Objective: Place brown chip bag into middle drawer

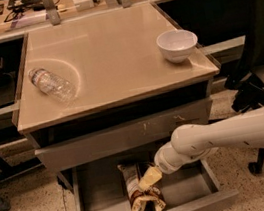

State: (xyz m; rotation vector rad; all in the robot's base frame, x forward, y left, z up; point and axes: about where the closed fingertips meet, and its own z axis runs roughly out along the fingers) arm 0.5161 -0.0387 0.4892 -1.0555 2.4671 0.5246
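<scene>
The brown chip bag (138, 191) lies lengthwise on the floor of the open middle drawer (102, 199), pale yellow end toward the drawer's front wall. My gripper (150, 177) reaches in from the right on the white arm (213, 136). It sits low inside the drawer, right over the bag's upper right part and touching or nearly touching it. The gripper tip hides part of the bag.
A closed drawer front with pale scratch marks (127, 135) overhangs the back of the open drawer. On the tan tabletop (111, 45) lie a clear plastic bottle (52, 84) at left and a white bowl (177, 44) at right. A dark chair (260, 54) stands at right.
</scene>
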